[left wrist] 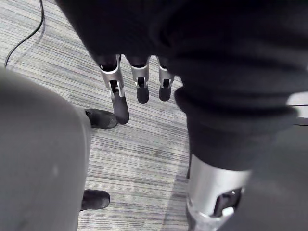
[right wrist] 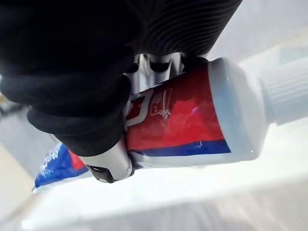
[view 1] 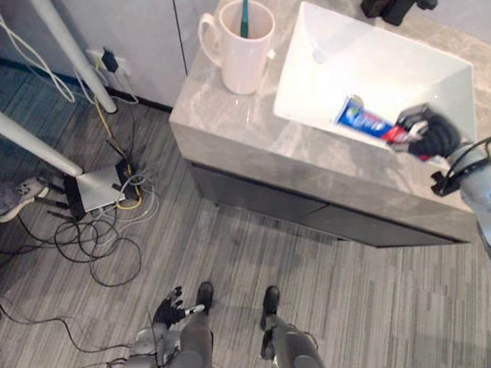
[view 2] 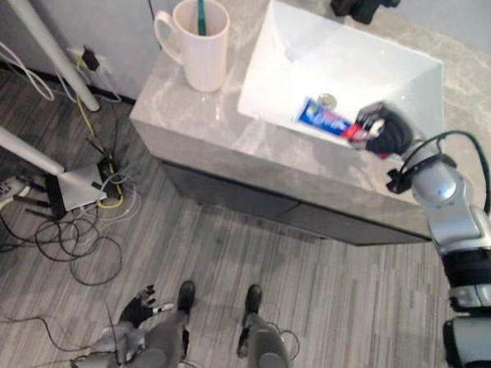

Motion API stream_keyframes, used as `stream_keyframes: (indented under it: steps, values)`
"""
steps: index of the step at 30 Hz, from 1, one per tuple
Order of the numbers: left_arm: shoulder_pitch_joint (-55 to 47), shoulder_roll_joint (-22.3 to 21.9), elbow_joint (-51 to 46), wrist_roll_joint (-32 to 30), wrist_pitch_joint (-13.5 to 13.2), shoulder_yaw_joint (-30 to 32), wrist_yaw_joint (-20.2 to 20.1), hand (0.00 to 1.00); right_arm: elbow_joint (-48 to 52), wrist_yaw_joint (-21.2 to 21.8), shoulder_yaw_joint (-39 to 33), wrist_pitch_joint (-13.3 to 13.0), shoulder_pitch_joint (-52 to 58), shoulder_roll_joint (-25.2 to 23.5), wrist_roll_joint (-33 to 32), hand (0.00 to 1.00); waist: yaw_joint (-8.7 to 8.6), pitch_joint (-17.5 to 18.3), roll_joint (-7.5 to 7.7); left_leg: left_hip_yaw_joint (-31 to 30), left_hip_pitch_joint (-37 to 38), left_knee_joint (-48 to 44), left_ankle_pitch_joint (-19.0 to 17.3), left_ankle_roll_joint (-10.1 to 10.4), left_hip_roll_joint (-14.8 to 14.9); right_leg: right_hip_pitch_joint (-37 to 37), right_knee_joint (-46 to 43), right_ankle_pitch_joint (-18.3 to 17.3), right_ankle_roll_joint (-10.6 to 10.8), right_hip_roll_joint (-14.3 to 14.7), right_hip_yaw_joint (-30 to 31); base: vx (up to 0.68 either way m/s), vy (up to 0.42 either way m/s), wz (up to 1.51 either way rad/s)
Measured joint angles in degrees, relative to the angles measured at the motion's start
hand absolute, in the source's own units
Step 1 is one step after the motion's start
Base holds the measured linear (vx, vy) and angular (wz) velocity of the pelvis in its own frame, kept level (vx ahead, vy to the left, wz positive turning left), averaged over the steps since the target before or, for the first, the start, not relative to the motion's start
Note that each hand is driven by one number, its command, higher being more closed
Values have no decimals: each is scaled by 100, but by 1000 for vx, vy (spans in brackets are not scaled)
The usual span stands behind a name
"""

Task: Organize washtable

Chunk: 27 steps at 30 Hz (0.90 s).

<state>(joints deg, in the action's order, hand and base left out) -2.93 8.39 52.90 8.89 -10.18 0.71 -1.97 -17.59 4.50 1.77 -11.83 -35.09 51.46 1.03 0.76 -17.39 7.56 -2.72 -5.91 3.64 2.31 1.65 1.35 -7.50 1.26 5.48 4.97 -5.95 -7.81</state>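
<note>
The right hand (view 1: pixel 429 134) clasped the toothpaste tube (view 1: pixel 366 122) at the sink's (view 1: pixel 375 67) near right, the left hand (view 1: pixel 169 308) hung slack-fingered.

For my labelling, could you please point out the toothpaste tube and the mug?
toothpaste tube (view 1: pixel 362 121), left eye view, on its blue body.
mug (view 1: pixel 245 68), left eye view, on its outer wall.
</note>
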Motion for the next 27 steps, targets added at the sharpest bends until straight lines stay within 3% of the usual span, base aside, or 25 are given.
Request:
stream_keyframes:
  steps: [4, 7, 9, 14, 16, 19, 23, 27]
  values:
    - [-84, -132, -14, -9, 38, 412, 187, 0, 889, -763, -1475, 20, -304, -426, -550, 100, -12, 20, -32, -28, 156, 67, 41, -36, -18, 133, 3, 0, 0, -15, -15, 11, 5, 3]
    - [-283, -180, -192, 204, 46, 681, 320, 0, 1477, -992, -1817, -67, -293, -617, -786, 100, -29, 216, -68, -70, 182, 65, 42, -38, -30, 176, 7, -1, 0, -23, -29, 36, 12, 9]
    - [-622, -382, -871, 676, 67, 1065, 421, 0, 1964, -1056, -1924, -197, -82, -813, -892, 100, -30, 393, -122, -160, 193, 65, 42, -38, -34, 235, 21, -3, -1, -33, -106, 40, -3, 20]
    - [-961, -480, -3582, 1370, -49, 2233, 837, 0, 2593, -847, -1871, -282, 661, -1302, -957, 100, 179, 803, -187, -310, 315, 170, 56, -33, -156, 421, 14, -329, 16, -152, -308, -3, -16, 23]
    - [-960, -440, -4402, 1415, -163, 2600, 984, 0, 2604, -717, -1787, -292, 829, -1445, -1002, 100, 189, 944, -318, -336, 360, 170, 57, -33, -170, 469, -14, -343, 12, -155, -325, -2, -13, 8]
    - [-820, 72, -5553, 1388, -295, 3050, 1100, 0, 2607, -619, -1736, -282, 1250, -1816, -1206, 100, 184, 1152, -501, -353, 468, 171, 63, -40, -179, 593, 7, -358, 15, -153, -345, -2, -4, 1]
    - [-384, 573, -6494, 1141, -563, 3276, 1221, 0, 2633, -412, -1743, -173, 1803, -2270, -1361, 100, 178, 1303, -601, -393, 587, 174, 67, -37, -178, 740, 23, -362, 11, -155, -419, -24, -15, 5]
    - [-214, 618, -7191, 836, -676, 3247, 1192, 0, 3072, -112, -1703, -20, 2338, -2873, -1406, 100, 163, 1437, -610, -413, 596, 180, 72, -31, -175, 758, 19, -370, 1, -155, -456, -47, -11, 4]
